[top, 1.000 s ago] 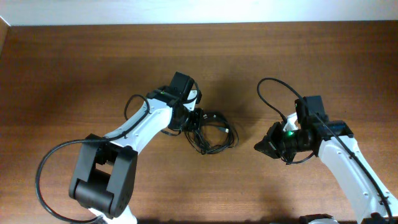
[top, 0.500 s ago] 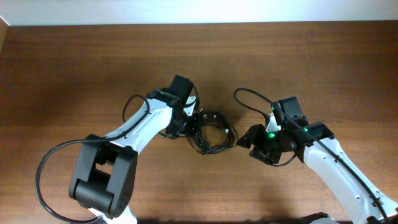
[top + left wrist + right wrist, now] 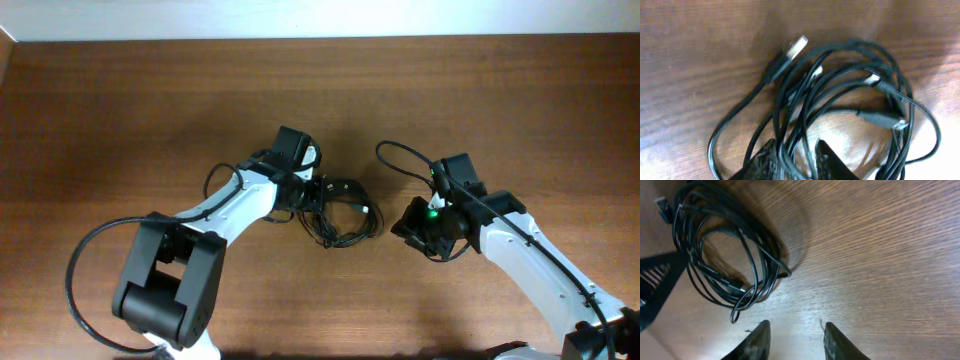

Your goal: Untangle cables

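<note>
cables (image 3: 340,210): knotted bundle on bench (image 3: 150,100) | left gripper (image 3: 792,150): jaws parted astride strands | right gripper (image 3: 792,330): jaws apart, empty, beside bundle | advice: pinch one strand each, pull apart slowly

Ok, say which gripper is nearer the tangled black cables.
Left. The left gripper is at the edge of the tangled black cables, strands between its jaws; the right gripper hangs apart, beside them.

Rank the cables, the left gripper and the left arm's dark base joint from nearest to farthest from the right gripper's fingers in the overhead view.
From the right gripper:
1. cables: just beside it, at the centre of the view.
2. left gripper: on the bundle's far side.
3. left arm's dark base joint: far off, at the lower left of the view.
</note>
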